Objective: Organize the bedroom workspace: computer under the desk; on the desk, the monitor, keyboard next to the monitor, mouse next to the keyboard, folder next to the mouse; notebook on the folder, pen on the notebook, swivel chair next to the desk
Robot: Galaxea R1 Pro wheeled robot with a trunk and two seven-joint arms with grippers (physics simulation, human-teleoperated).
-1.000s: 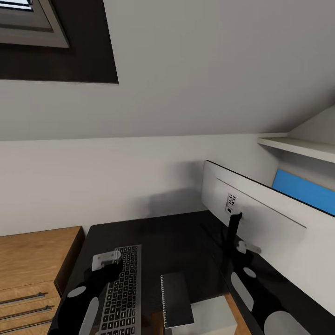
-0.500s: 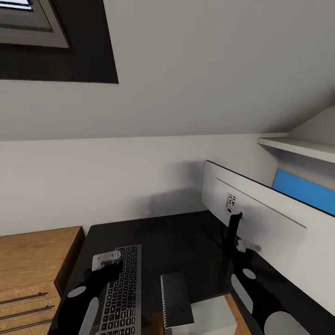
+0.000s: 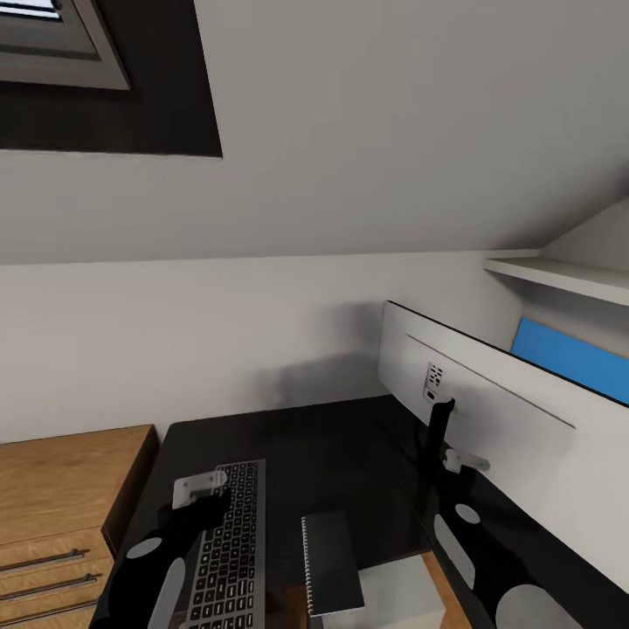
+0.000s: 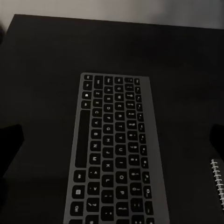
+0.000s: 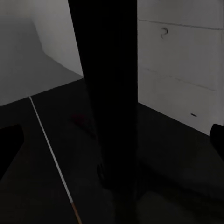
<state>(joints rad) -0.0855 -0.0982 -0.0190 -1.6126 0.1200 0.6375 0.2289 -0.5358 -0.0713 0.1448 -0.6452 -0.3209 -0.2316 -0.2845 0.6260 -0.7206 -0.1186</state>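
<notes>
The keyboard (image 3: 231, 542) lies lengthwise on the black desk (image 3: 323, 445), and the dark grey spiral notebook (image 3: 330, 559) rests just right of it. My left gripper (image 3: 201, 489) hovers open above the keyboard (image 4: 116, 154), its dark fingers (image 4: 10, 144) far apart on either side of it. The monitor (image 3: 476, 397) stands on the desk with its pale grey back toward me. My right gripper (image 3: 463, 461) is open at the monitor's black stem (image 5: 109, 93), which rises between the spread fingers (image 5: 218, 135) without touching them.
A light wood chest (image 3: 61, 498) with steel handles adjoins the desk on the left. The sloped grey wall and the dark-framed skylight (image 3: 52, 44) are above. A white shelf (image 3: 559, 275) and a blue panel (image 3: 568, 354) sit behind the monitor. A pale box (image 3: 393, 603) shows by the desk's near edge.
</notes>
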